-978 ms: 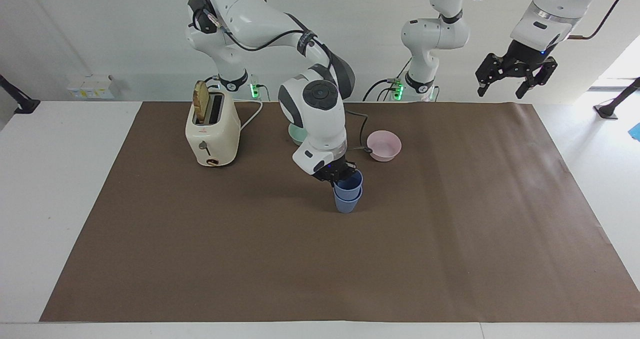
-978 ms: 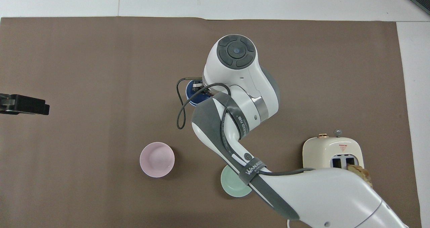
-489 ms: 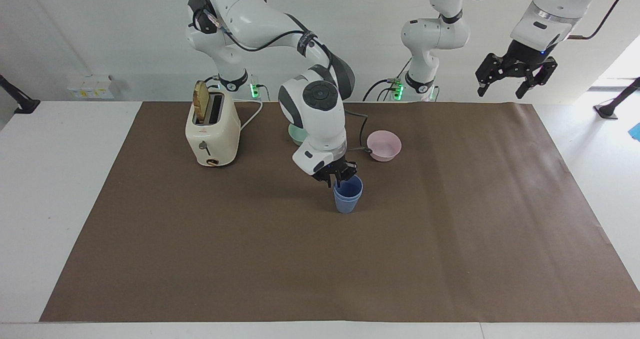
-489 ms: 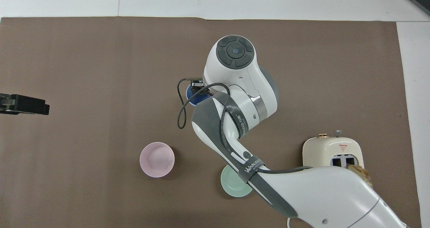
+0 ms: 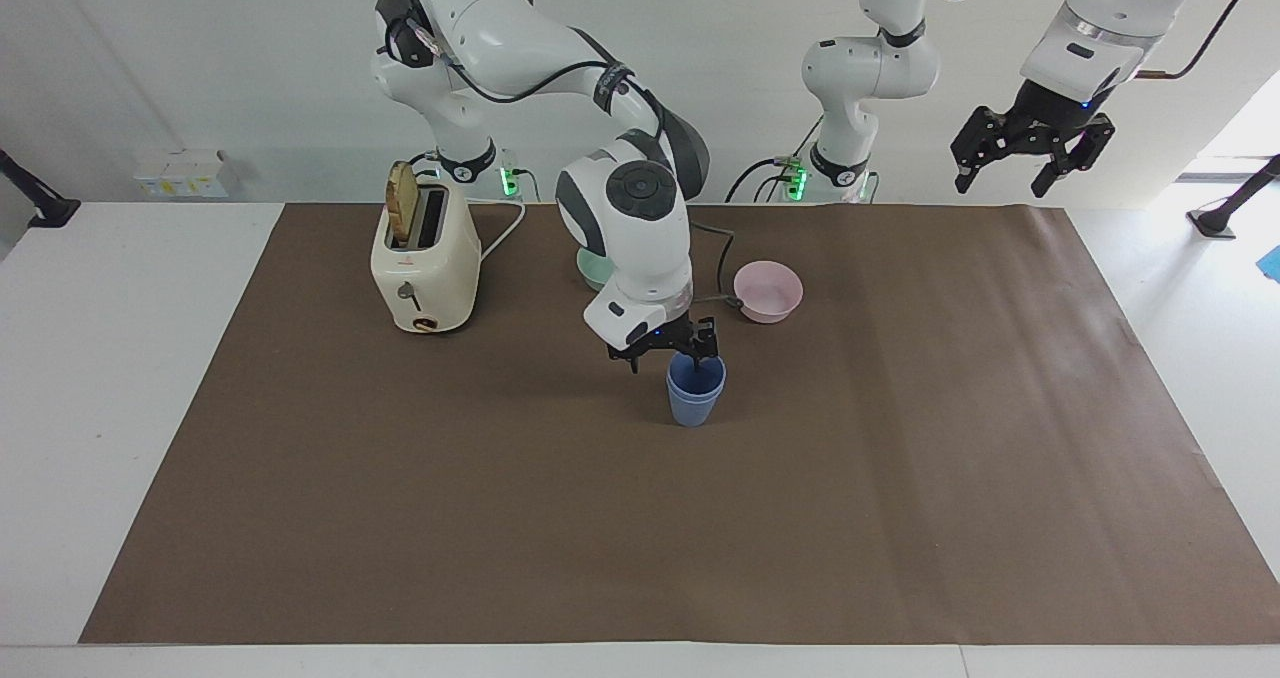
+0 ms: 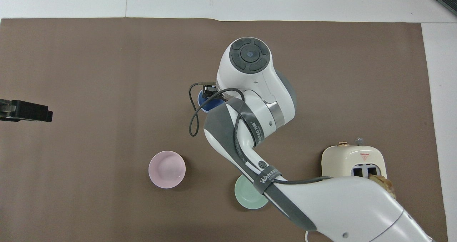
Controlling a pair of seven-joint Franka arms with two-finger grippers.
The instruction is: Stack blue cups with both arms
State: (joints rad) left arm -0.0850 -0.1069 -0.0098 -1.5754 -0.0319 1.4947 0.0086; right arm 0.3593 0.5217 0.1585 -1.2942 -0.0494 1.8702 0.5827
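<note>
The two blue cups (image 5: 695,394) stand nested one inside the other on the brown mat, near the middle of the table. My right gripper (image 5: 664,350) hangs open just over their rim, one finger above the cup mouth and the other off to the toaster's side, gripping nothing. In the overhead view the right arm hides most of the blue cups (image 6: 204,105). My left gripper (image 5: 1030,150) waits open and empty, raised high over the left arm's end of the table, and shows at the edge of the overhead view as well (image 6: 25,110).
A pink bowl (image 5: 768,290) and a teal-green bowl (image 5: 592,270) sit nearer the robots than the cups. A cream toaster (image 5: 425,258) with a slice of toast stands toward the right arm's end. The right arm's cable loops beside the cups.
The right gripper has opened and let go of the upper cup, which has sunk fully into the lower one. The gripper has risen slightly. The left arm has barely moved.
</note>
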